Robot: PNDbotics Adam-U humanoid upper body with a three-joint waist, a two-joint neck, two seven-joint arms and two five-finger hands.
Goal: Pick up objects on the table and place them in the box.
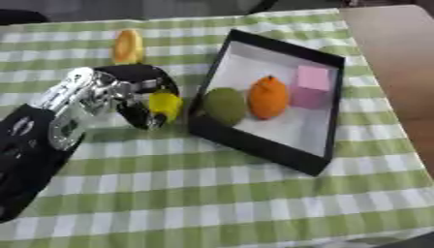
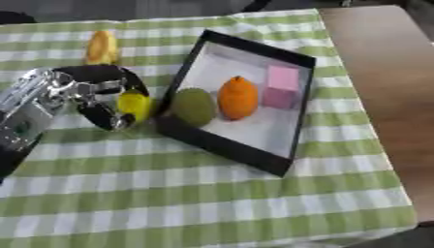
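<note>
My left hand (image 1: 140, 92) reaches in from the lower left, its fingers curled round a small yellow fruit (image 1: 165, 104) just left of the box. The black-rimmed box (image 1: 254, 140) with a white floor lies tilted at centre right. Inside it sit a green round fruit (image 1: 224, 105), an orange fruit (image 1: 268, 97) and a pink cube (image 1: 310, 86). A golden-brown piece of bread lies on the cloth beyond the hand. My right hand shows in neither view.
A green and white checked cloth (image 1: 220, 193) covers the table. Bare brown tabletop (image 1: 398, 72) runs along the right side past the cloth's edge.
</note>
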